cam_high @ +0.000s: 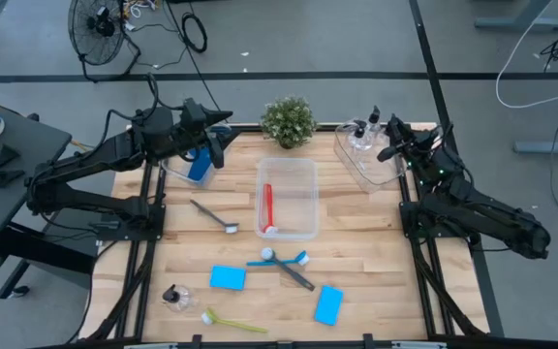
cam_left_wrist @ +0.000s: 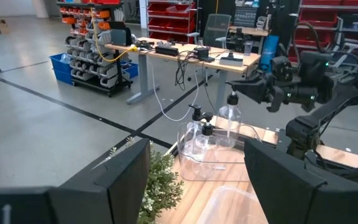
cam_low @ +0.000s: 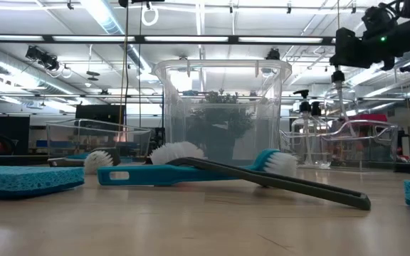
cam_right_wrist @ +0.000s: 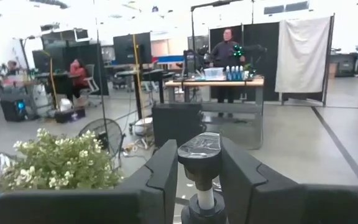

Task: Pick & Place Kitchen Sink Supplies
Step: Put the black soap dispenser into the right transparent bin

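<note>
1. Clear plastic describes the small pump bottle (cam_right_wrist: 202,171) with the black top that the right hand (cam_right_wrist: 199,177) grips by its neck, fingers closed on either side of the pump head.
2. The right hand holds this bottle above the clear plastic bin (cam_high: 368,157) at the far right of the wooden table (cam_high: 376,262), where other pump bottles already stand.
3. The step in hand appears to be placing the bottle into that bin.
4. The next move calls for lowering the bottle upright beside those already there, then releasing it.
5. The left hand (cam_high: 213,141) hovers with fingers spread, holding nothing, over the far-left bin containing a flat blue sponge (cam_high: 200,165).
</note>
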You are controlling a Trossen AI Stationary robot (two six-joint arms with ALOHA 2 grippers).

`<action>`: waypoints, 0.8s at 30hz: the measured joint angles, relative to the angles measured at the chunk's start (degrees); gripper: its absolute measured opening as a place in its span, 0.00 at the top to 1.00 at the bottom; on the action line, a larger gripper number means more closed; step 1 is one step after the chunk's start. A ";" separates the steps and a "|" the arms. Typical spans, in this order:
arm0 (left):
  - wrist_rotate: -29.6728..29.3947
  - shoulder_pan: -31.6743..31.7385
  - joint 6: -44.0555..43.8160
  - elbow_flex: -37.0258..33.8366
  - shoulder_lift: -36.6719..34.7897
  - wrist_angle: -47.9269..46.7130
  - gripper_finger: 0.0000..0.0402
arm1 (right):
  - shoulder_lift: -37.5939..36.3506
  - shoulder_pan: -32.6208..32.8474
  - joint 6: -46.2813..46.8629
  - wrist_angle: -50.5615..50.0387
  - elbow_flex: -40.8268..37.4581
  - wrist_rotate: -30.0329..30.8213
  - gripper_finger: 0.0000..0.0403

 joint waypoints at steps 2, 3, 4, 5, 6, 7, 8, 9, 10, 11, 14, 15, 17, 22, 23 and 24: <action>0.00 0.00 0.00 0.00 0.02 0.00 0.34 | -0.02 -0.02 0.09 2.34 -1.55 0.49 0.77; 0.00 0.00 0.00 0.02 0.00 0.00 0.34 | 0.00 -0.02 0.13 3.53 -2.39 1.11 0.77; 0.00 -0.01 0.01 0.00 0.00 0.00 0.34 | 0.02 -0.01 0.27 4.44 -3.04 1.56 0.77; 0.00 0.00 0.00 0.01 0.00 0.00 0.34 | 0.02 -0.01 0.24 5.29 -3.65 2.01 0.77; 0.00 -0.01 0.00 0.02 0.02 0.00 0.34 | 0.00 0.00 0.12 5.84 -4.12 2.85 0.77; 0.00 -0.02 0.00 0.00 0.02 0.00 0.34 | -0.02 0.00 0.07 6.00 -4.49 3.77 0.77; 0.00 -0.02 0.00 0.00 0.02 0.00 0.34 | -0.01 -0.02 0.07 5.99 -4.88 4.59 0.77; 0.00 -0.02 0.00 0.00 0.02 0.00 0.34 | -0.01 -0.02 0.07 5.99 -5.31 4.96 0.77; 0.00 0.00 0.00 0.00 0.02 0.00 0.34 | 0.00 -0.02 0.07 6.08 -5.70 5.36 0.77; -0.01 0.00 0.00 0.00 0.02 0.00 0.34 | 0.03 -0.02 0.11 6.37 -6.07 5.95 0.77; -0.01 -0.02 0.00 0.00 0.02 0.00 0.34 | 0.00 0.00 1.29 6.60 -7.01 7.01 0.77; 0.00 -0.02 0.00 0.00 0.02 0.00 0.34 | 0.00 -0.02 1.63 6.58 -7.24 7.18 0.77; -0.02 -0.02 0.00 0.00 0.02 0.00 0.34 | 0.00 -0.01 1.72 6.63 -7.61 7.18 0.77; -0.02 0.00 0.00 0.00 0.02 0.00 0.34 | 0.00 -0.01 3.26 6.83 -9.42 7.29 0.77; -0.02 0.00 0.00 0.00 0.02 0.02 0.34 | 0.00 -0.02 4.21 6.96 -10.05 7.29 0.77; -0.02 -0.01 0.00 0.00 0.02 0.03 0.34 | 0.00 -0.02 4.97 7.29 -10.79 7.29 0.77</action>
